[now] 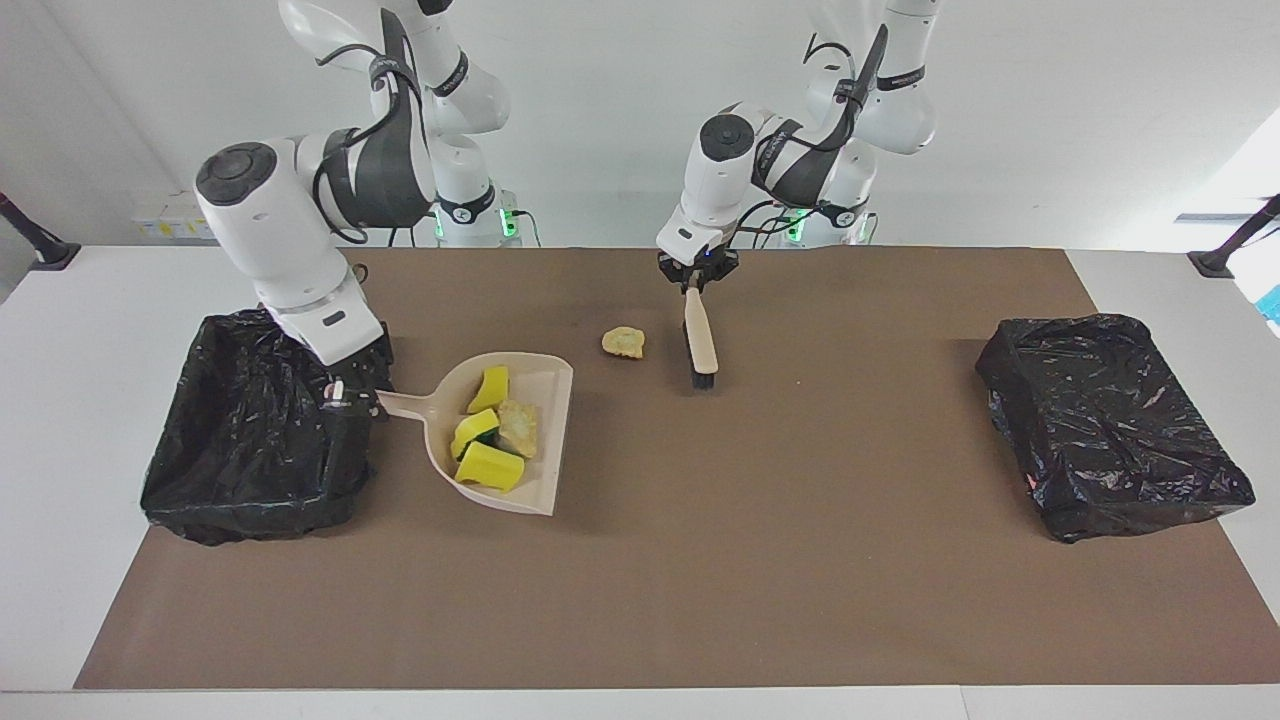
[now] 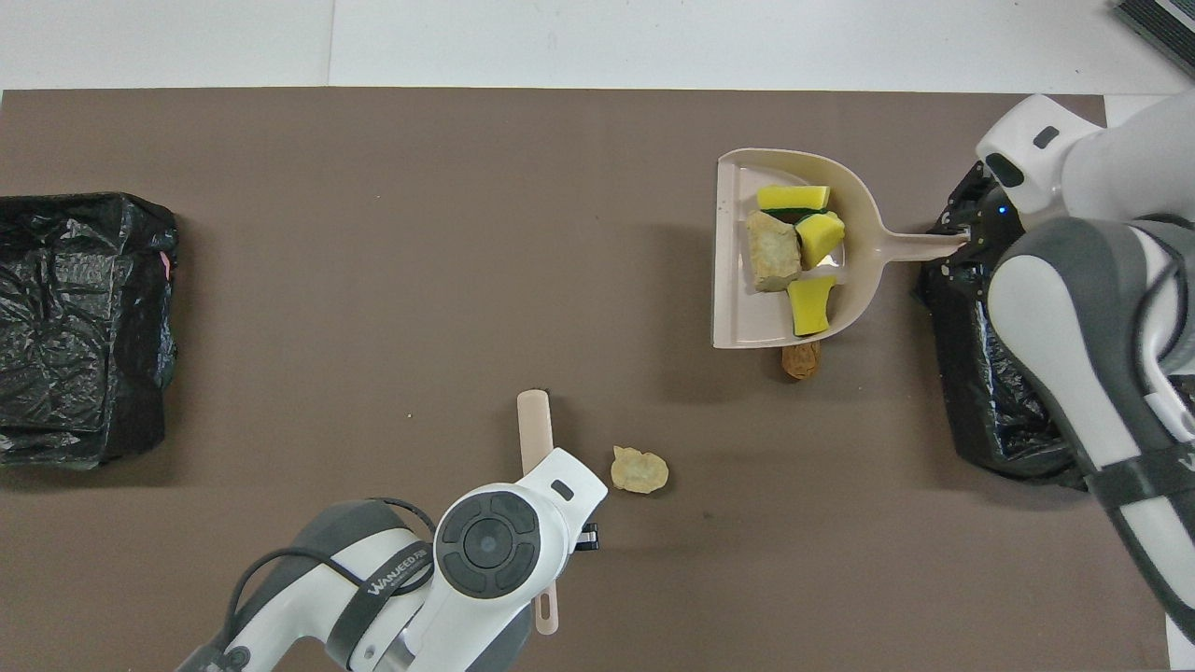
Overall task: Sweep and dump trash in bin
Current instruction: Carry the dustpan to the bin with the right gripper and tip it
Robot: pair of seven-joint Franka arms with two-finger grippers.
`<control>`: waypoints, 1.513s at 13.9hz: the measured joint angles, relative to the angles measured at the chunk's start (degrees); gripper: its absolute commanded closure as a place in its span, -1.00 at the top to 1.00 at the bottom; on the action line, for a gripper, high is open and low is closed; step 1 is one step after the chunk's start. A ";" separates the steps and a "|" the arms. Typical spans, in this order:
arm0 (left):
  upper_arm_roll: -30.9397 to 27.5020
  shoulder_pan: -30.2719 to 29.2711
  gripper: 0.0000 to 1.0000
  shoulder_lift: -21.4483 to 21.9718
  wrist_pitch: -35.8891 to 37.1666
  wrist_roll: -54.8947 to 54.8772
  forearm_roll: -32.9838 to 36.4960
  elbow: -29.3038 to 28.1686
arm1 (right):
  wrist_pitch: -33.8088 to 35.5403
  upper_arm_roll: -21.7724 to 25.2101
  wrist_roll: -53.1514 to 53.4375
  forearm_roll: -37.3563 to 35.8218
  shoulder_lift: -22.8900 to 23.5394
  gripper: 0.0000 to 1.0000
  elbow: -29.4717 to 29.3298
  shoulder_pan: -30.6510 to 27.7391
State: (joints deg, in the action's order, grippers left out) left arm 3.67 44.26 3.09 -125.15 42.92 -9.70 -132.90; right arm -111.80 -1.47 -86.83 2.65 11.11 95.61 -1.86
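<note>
Lighting/img quality: bright, even, diffuse; both views sharp.

Light appears to come from overhead. Soft, short shadows are cast on the brown mat (image 1: 700,560) under the dustpan (image 1: 545,430) and beside the brush (image 1: 699,335); shadow edges are blurred, none hard. Crinkled highlights are seen on the black bin liners (image 1: 1105,420), glare mild. A blown-out patch is noted at the wall (image 1: 1255,160) toward the left arm's end, w/ detail lost there. White table border (image 2: 653,42) reads near clipping in overhead view. No motion blur is noted on either arm. Straight mat edges are kept straight, so edge distortion is slight. Foam pieces (image 2: 794,198) are rendered saturated, well exposed.
</note>
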 measured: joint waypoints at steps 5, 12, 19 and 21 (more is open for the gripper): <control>-0.41 0.11 -1.00 -0.45 -2.25 -0.38 0.00 -1.50 | 1.79 0.22 -11.40 -1.75 -2.34 -1.00 0.00 -9.93; -0.68 0.11 -1.00 -0.80 -2.54 -3.32 0.00 -1.73 | 0.50 0.30 -19.46 -12.35 -2.36 -1.00 -0.02 -20.27; -0.95 0.10 1.00 -0.80 -2.54 -3.32 0.00 -2.27 | -3.28 0.22 -19.15 -27.51 -2.76 -1.00 -0.16 -24.13; -1.14 0.00 1.00 -0.76 -2.55 -3.32 0.00 -2.14 | -3.23 -0.38 -15.77 -33.69 -2.86 -1.00 0.05 -23.90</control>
State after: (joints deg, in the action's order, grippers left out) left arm 2.53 44.25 2.33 -127.70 39.60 -9.70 -135.03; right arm -115.03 -1.85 -102.60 -31.03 8.25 95.66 -25.77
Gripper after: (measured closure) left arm 0.233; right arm 0.687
